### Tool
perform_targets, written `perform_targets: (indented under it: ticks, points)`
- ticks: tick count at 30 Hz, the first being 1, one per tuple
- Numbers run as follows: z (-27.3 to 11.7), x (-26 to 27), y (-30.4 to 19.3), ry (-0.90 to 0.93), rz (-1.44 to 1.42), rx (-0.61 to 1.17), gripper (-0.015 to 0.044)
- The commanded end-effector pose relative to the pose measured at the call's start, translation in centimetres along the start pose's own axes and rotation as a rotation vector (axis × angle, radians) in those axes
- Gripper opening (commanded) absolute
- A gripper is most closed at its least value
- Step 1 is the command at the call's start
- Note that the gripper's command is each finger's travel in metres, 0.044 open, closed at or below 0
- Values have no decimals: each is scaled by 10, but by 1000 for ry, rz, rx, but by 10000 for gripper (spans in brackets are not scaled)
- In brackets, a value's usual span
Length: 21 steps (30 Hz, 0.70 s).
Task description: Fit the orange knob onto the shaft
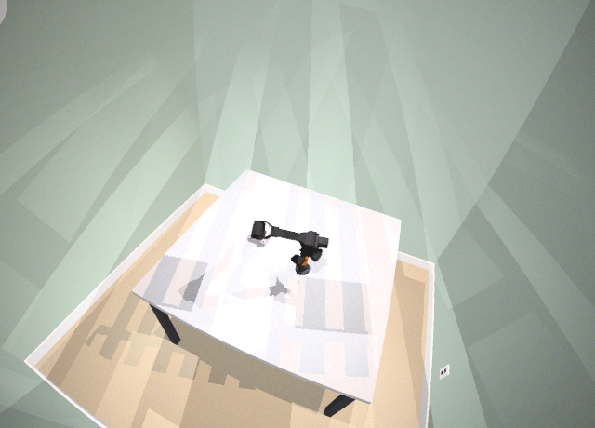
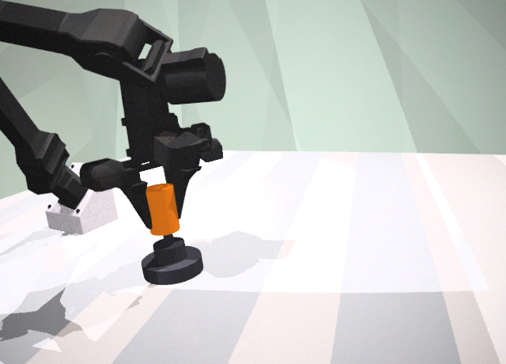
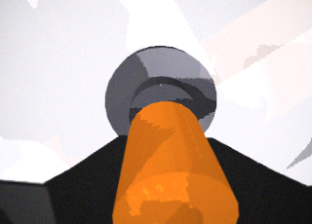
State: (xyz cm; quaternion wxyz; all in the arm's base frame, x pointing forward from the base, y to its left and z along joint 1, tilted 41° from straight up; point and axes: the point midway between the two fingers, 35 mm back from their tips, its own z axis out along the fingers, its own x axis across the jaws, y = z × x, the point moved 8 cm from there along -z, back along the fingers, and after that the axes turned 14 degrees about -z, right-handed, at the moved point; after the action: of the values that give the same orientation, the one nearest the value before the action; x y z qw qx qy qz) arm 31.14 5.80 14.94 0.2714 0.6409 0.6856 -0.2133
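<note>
While the smooth orange cylindrical knob point(image 2: 162, 210) point(image 3: 171, 156) is pinched in the black claw point(image 1: 305, 259) point(image 2: 165, 221) point(image 3: 166, 144), left of centre in the exterior frame, above the dark round pedestal point(image 1: 302, 271) point(image 2: 172, 270) point(image 3: 161, 63), its hole's kinda hidden.

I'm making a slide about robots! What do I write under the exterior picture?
The gripper holds the orange knob over the round pedestal, a bit of dark shaft showing between.

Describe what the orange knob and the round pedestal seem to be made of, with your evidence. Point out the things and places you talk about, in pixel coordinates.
Orange knob point(image 2: 162, 210) point(image 3: 168, 151): probably smooth plastic, satin; even colour, soft shading.

Round pedestal point(image 1: 302, 271) point(image 2: 173, 269) point(image 3: 168, 60): dark grey, fairly matt; no bright highlights. Painted metal or plastic; the look can't settle which.
</note>
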Motion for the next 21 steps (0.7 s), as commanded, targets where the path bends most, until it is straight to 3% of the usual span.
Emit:
perform_targets:
  ticks: [1,21]
  points:
    - [-3,2,3,1,6,-9,0]
    - [-1,-2,4,1,7,-9,0]
